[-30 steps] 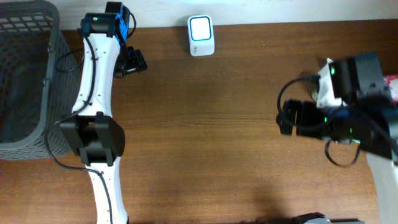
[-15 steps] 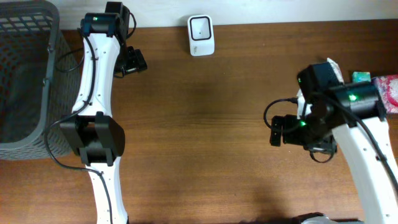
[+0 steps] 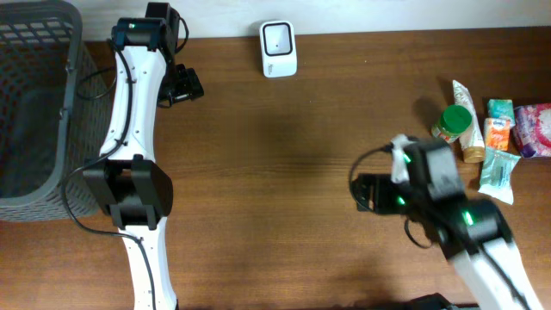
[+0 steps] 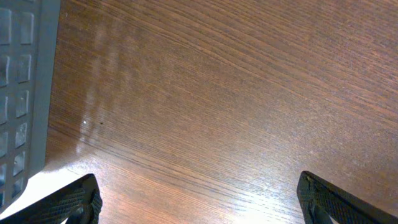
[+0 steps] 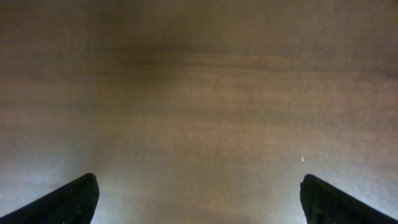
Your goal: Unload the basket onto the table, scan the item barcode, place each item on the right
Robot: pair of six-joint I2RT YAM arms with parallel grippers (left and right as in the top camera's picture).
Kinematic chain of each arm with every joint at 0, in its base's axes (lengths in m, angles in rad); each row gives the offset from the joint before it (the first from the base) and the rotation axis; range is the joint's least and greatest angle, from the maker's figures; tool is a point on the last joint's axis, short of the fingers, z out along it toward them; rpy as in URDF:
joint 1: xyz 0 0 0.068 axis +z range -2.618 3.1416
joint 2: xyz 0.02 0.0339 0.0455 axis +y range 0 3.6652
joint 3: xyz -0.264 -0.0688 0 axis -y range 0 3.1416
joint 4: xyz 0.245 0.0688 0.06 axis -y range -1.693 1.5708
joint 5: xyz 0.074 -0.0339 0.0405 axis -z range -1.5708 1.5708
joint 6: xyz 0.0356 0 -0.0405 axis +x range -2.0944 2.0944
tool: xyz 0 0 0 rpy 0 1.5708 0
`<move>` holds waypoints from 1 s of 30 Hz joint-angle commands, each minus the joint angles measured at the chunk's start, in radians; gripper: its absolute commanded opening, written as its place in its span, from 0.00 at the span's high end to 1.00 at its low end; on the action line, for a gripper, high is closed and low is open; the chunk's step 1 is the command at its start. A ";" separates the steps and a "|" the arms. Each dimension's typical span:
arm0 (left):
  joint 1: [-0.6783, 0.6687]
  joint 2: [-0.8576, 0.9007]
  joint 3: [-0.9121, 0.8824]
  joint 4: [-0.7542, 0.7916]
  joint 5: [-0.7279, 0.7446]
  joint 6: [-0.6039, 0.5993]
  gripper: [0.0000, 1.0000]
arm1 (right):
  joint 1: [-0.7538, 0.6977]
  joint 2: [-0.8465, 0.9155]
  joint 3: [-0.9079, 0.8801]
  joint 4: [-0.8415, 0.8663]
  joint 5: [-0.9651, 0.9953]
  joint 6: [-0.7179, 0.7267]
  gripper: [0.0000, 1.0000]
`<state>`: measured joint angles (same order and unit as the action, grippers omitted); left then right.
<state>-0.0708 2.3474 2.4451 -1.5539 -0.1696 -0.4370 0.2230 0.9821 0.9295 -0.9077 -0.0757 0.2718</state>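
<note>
A white barcode scanner stands at the table's back edge. Several items lie in a group at the right: a green-lidded jar, a cream tube, an orange pack, a teal packet and a pink pack. No barcode shows on any of them. My right gripper hangs open over bare wood left of the items, holding nothing. Near the back left, my left gripper is open and holds nothing.
A grey mesh basket fills the left end of the table, and its wall shows at the left of the left wrist view. The left arm runs along the basket's right side.
The right arm has swung from over the items toward the lower middle of the table, uncovering them. The scanner's lit window has gone dim. The left arm has not moved.
</note>
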 commanded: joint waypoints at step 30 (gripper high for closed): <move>0.002 -0.004 -0.003 0.001 -0.011 0.012 0.01 | -0.197 -0.979 -0.924 0.894 -0.120 -0.137 0.01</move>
<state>-0.0708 2.3474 2.4447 -1.5520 -0.1696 -0.4374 0.0204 0.0135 0.0444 -0.0547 -0.2192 0.1455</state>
